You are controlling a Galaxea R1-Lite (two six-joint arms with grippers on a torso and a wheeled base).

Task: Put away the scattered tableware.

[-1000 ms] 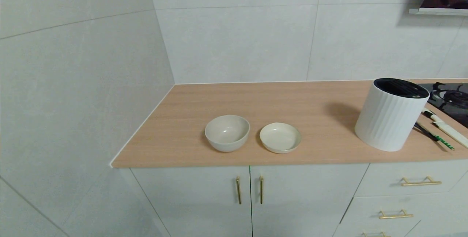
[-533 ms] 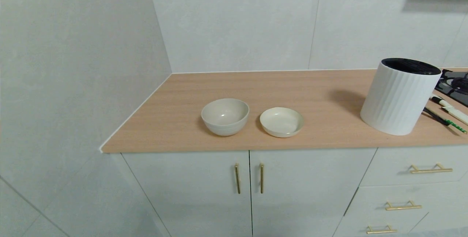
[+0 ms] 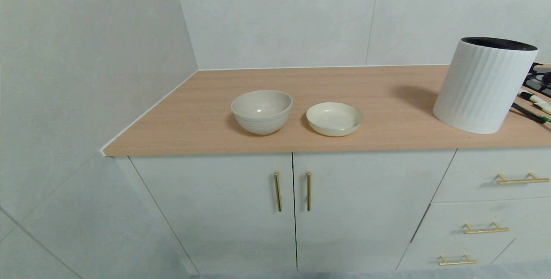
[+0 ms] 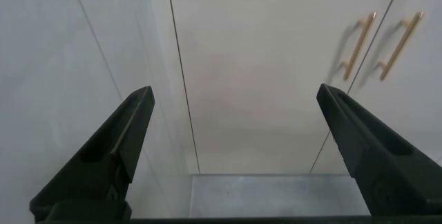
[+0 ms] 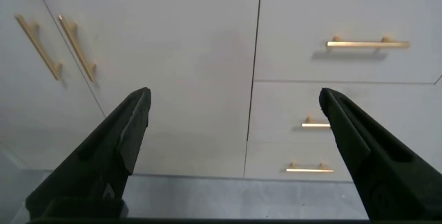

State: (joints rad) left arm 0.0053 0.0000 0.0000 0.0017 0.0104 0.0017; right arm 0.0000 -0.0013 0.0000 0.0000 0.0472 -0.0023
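A grey-beige bowl (image 3: 261, 111) and a shallower cream dish (image 3: 334, 118) sit side by side near the front edge of the wooden counter (image 3: 379, 98). At the counter's right end, chopsticks and a utensil (image 3: 531, 106) lie beside a white ribbed holder (image 3: 485, 85). My left gripper (image 4: 235, 106) hangs open below counter height, facing the left cabinet door (image 4: 276, 79) and its gold handles (image 4: 359, 44). My right gripper (image 5: 235, 110) is open too, facing the cabinet front and the drawers (image 5: 345, 72).
Tiled walls (image 3: 86, 55) close the counter on the left and behind. Two cabinet doors with gold handles (image 3: 292, 190) stand shut under the bowls, with drawers (image 3: 495, 175) to their right. A stove (image 3: 540, 83) shows at the far right.
The head camera has dropped lower, so the whole scene sits higher and nearer in view. The bowls and holder have not moved on the counter.
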